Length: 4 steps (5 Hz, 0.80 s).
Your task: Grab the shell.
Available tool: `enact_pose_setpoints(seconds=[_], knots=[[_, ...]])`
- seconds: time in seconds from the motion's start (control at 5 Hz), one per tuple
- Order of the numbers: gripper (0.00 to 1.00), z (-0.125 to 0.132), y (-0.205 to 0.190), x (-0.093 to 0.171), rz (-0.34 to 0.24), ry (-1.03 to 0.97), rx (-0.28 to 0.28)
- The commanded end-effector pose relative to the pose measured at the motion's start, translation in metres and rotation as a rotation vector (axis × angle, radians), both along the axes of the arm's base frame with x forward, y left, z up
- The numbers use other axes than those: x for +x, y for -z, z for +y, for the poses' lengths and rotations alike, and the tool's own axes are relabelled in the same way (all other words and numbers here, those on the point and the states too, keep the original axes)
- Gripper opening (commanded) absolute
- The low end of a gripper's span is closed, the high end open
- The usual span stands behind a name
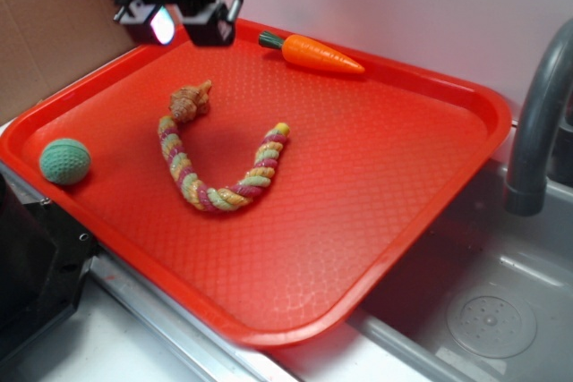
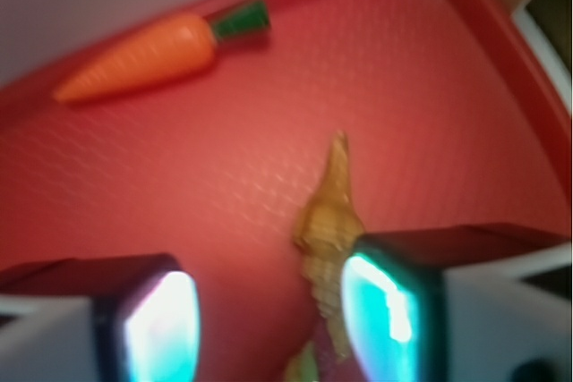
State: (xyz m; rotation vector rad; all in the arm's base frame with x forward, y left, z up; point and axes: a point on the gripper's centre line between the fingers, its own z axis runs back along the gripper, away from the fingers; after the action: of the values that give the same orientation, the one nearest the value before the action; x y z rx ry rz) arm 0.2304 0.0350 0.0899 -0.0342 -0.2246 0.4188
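The tan-brown knobbly shell (image 1: 191, 101) lies on the red tray (image 1: 376, 158), touching the upper end of the braided rope (image 1: 219, 176). My gripper (image 1: 185, 26) hangs above the tray's back left edge, beyond the shell and well above it, jaws open and empty. In the wrist view the shell (image 2: 329, 230) lies below, between the fingers and close to the right finger (image 2: 385, 315), its pointed tip aimed away from me. My gripper (image 2: 273, 328) shows wide open.
An orange toy carrot (image 1: 320, 54) lies at the tray's back edge, also in the wrist view (image 2: 143, 57). A green ribbed ball (image 1: 64, 161) sits at the tray's left corner. A grey faucet (image 1: 537, 114) and sink (image 1: 488, 310) are at the right. Cardboard stands behind left.
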Motion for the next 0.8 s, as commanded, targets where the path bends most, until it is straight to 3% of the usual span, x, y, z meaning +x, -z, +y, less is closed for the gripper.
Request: enact_pose_setpoints(seconds=[0.0, 0.2, 0.4, 0.6], knots=[[1.0, 0.033, 0.04, -0.019, 0.048, 0.004, 0.015], [1.0, 0.027, 0.067, -0.009, 0.054, 0.061, -0.011], [0.0, 0.019, 0.068, -0.004, 0.045, 0.082, -0.001], [0.0, 0.015, 0.057, -0.004, 0.04, 0.092, 0.013]])
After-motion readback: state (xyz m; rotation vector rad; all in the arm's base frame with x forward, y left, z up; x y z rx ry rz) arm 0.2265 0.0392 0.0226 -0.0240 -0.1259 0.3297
